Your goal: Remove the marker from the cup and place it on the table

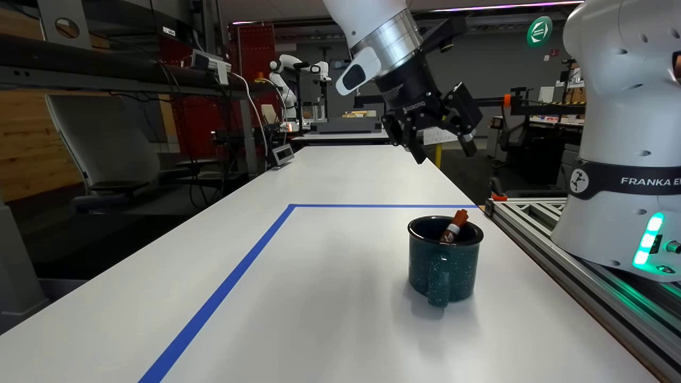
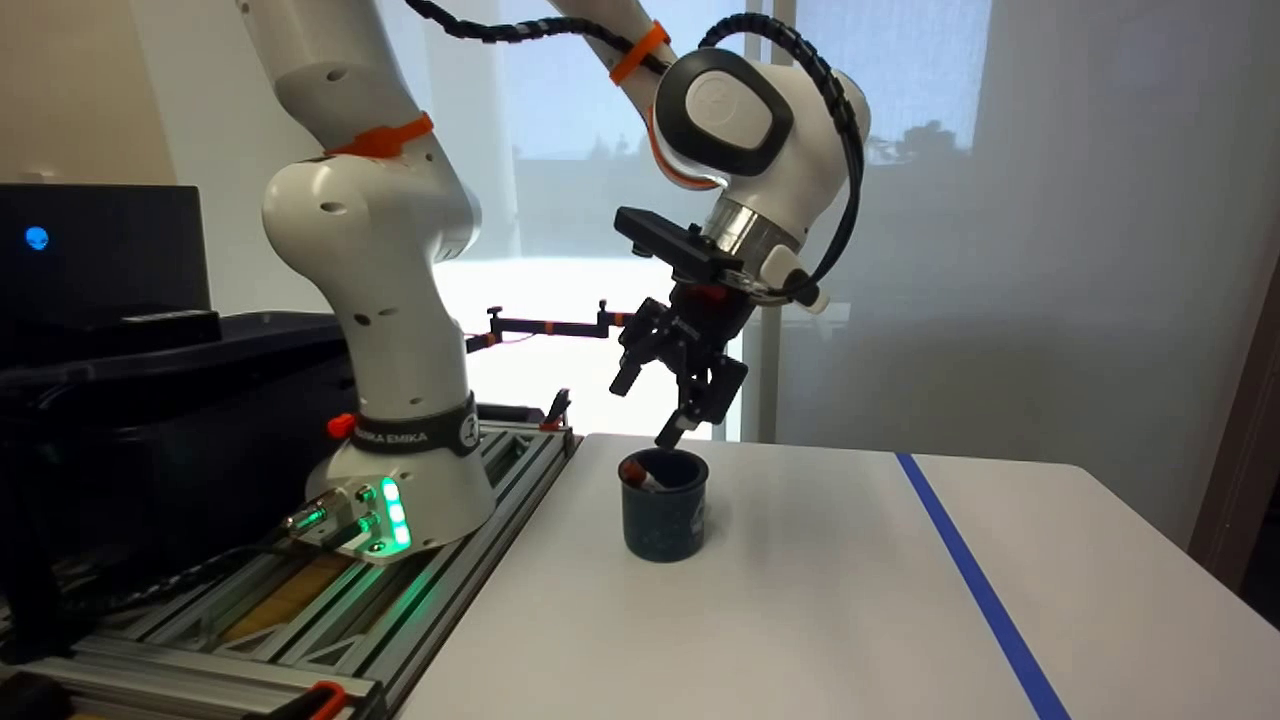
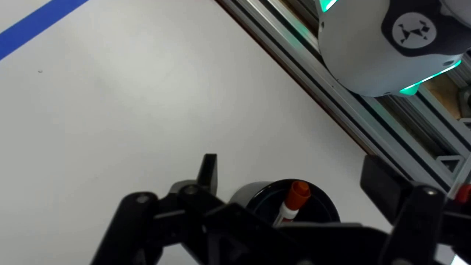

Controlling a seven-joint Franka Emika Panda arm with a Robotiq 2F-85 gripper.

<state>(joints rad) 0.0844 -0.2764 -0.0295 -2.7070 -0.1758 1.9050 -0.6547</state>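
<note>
The dark teal speckled cup (image 1: 444,271) stands upright on the white table (image 1: 330,255) beside the robot base; it also shows in an exterior view (image 2: 663,525) and the wrist view (image 3: 320,206). The marker (image 1: 455,226) leans inside it, its orange-red cap above or near the rim. The cap and white collar show in the wrist view (image 3: 294,198); its lower part is hidden in the cup. My gripper (image 1: 445,150) is open and empty above the cup, apart from it, tilted; it also shows in an exterior view (image 2: 646,410) and the wrist view (image 3: 290,173).
A blue tape line (image 1: 229,284) marks a rectangle on the table. The white robot base (image 1: 628,213) stands on a metal rail frame (image 2: 470,560) along the table edge near the cup. A small grey device (image 1: 283,154) sits at the far table edge.
</note>
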